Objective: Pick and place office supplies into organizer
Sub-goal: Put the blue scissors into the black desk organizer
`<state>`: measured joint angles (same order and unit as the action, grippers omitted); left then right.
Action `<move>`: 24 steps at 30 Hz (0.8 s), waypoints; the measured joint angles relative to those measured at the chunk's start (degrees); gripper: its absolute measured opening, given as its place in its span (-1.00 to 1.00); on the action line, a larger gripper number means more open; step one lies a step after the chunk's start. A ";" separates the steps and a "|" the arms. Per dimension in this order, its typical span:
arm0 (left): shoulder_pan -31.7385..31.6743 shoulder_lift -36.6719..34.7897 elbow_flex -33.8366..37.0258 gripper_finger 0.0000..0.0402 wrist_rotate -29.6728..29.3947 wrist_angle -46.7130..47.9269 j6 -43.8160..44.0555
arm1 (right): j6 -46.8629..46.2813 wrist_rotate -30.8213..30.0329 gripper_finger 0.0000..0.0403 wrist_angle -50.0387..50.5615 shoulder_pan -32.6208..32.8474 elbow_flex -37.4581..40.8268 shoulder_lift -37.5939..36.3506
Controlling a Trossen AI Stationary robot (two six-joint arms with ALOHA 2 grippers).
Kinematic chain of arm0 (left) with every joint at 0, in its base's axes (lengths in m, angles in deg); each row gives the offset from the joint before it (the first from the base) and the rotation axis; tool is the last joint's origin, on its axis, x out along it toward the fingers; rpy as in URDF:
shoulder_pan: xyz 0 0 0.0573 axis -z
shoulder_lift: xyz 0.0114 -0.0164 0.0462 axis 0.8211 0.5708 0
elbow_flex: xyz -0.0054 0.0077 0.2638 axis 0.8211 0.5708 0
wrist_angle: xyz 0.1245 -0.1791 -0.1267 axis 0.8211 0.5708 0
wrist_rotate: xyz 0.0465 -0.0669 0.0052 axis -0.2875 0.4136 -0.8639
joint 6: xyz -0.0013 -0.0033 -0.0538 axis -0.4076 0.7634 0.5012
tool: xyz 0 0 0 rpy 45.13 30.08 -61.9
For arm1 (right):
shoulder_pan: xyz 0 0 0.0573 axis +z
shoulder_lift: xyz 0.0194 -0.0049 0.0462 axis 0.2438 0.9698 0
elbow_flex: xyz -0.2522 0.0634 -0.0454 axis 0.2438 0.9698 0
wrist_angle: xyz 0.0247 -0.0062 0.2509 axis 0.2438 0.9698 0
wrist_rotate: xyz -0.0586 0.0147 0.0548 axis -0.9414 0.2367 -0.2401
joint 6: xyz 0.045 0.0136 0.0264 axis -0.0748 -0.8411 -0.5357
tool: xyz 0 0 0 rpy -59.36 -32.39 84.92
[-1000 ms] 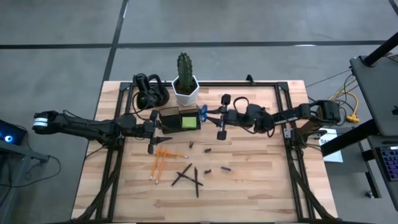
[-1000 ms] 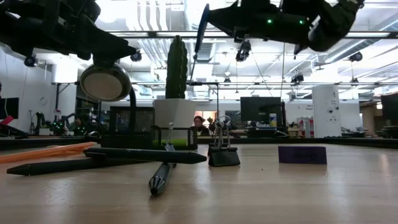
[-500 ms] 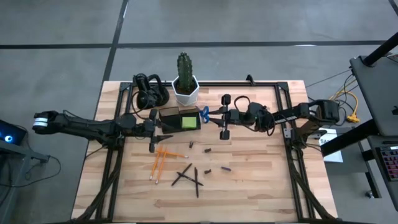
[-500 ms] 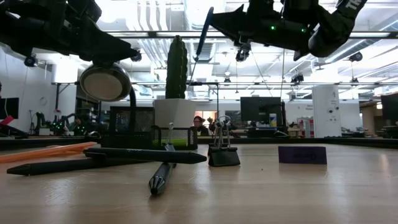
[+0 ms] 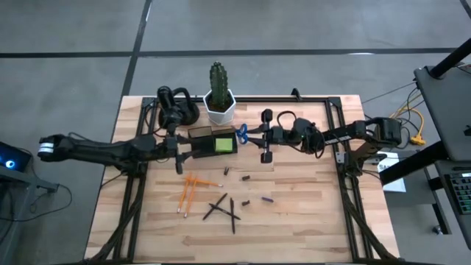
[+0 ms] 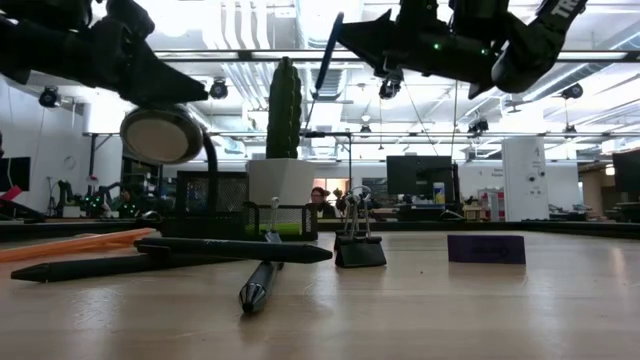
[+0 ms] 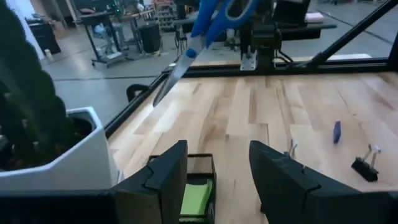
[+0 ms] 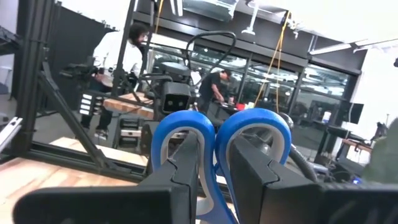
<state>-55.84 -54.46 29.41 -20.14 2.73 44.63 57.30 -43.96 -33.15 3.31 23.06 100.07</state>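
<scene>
My right gripper [image 5: 252, 135] hangs in the air just right of the organizer [image 5: 212, 141] and is shut on the blue-handled scissors [image 5: 240, 132]. Their blades [image 7: 177, 65] slant downward above the table. The dark organizer holds the lime-green pad [image 5: 223, 144]. My left gripper [image 7: 217, 180] is open and hovers over the organizer's left end, near the white cactus pot [image 5: 219, 107]. Orange pencils [image 5: 188, 193], black pens [image 5: 223, 208], binder clips [image 6: 358, 245] and a purple bit [image 6: 486, 248] lie on the wood. My right gripper holds the scissors by the blue handle, pinching where the two loops meet [image 8: 214, 140]; one loop [image 8: 255, 127] shows on each side of the fingers. It comes roughly level from the table's right. The scissors are lifted clear, blades pointing away from the gripper and slanting down.
A black looped gadget [image 5: 175, 107] sits at the far left beside the cactus pot. Small dark bits [image 5: 244, 177] lie scattered mid-table. Bare wood lies toward the near and right edges. People are in the room beyond the table.
My left gripper has shifted a little toward the table's left, staying open. My right gripper with the scissors has barely moved; the scissors stay in its hold.
</scene>
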 joint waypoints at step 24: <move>-0.02 -20.87 8.33 -0.22 0.80 1.28 -2.48 | -0.53 -0.05 -0.73 0.33 -0.40 -0.78 0.04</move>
<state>-55.86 -75.34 37.74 -19.34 4.01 42.15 56.77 -44.01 -32.82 2.91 22.28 100.11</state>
